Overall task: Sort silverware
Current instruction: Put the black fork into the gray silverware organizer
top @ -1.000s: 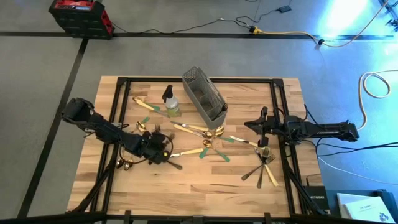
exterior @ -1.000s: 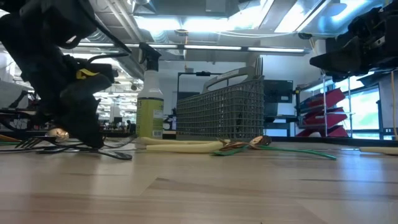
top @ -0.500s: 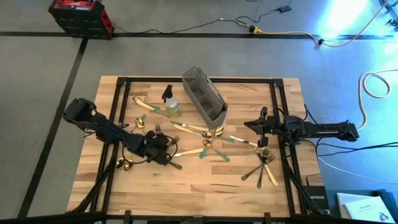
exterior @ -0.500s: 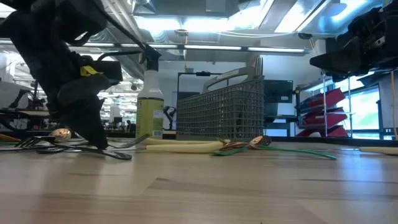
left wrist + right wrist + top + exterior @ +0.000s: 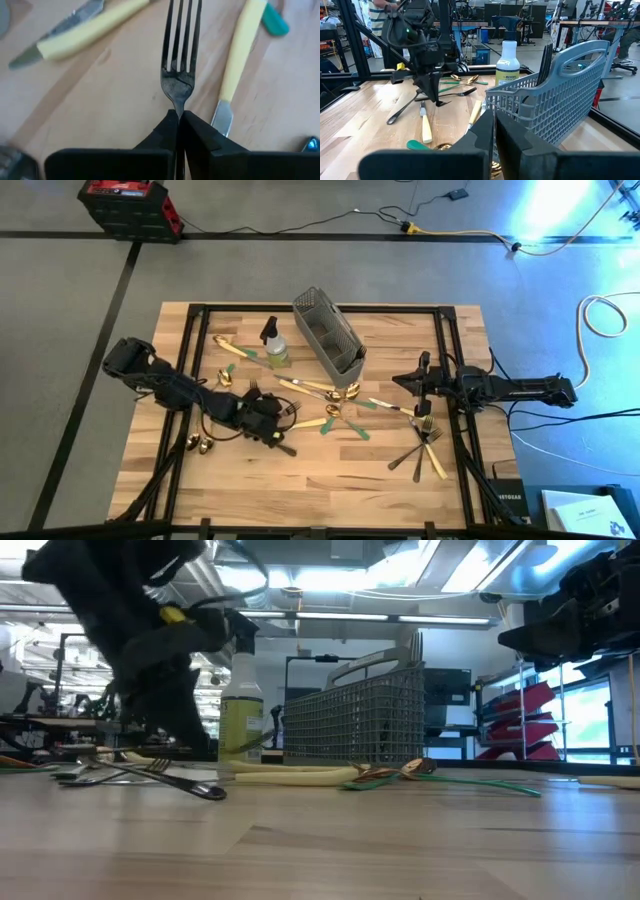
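Wooden table, grey floor

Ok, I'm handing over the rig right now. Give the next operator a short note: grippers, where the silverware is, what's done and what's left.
Left gripper: shut on a dark fork, just above the table, left of centre.
Right gripper: shut, empty, waiting at the right side.
Mesh caddy: stands mid-table beside the spray bottle; dark utensils already stand in it.
Left to do: loose silverware in front of the caddy, more at front right and left.
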`<state>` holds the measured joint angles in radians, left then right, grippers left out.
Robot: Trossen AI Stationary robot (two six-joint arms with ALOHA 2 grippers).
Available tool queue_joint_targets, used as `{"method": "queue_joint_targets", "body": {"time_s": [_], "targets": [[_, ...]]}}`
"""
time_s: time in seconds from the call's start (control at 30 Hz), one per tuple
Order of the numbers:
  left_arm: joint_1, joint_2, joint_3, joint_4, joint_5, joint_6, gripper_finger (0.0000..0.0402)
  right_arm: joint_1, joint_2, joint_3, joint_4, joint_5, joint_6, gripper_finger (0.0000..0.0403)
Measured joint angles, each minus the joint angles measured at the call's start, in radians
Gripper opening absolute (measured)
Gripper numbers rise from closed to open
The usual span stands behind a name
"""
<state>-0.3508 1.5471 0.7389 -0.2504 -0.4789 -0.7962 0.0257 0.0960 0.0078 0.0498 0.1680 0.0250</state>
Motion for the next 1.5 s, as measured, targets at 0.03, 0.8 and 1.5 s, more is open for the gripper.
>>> {"method": "queue_joint_targets", "body": {"time_s": [0.03, 0.8, 1.5], "targets": [[0.002, 0.0, 0.008, -0.001, -0.002, 0.017, 0.0005, 0.0, 0.0, 0.0, 0.0, 0.0, 0.0, 0.0], [0.086, -0.002, 0.232, -0.001, -0.12, 0.387, 0.0005, 0.0, 0.0, 0.0, -0.001, 0.0, 0.0, 0.0], [0.27, 0.073, 0.332, 0.846, 0.105, 0.855, 0.0005, 0.0, 0.0, 0.0, -0.012, -0.001, -0.007, 0.0]]}}
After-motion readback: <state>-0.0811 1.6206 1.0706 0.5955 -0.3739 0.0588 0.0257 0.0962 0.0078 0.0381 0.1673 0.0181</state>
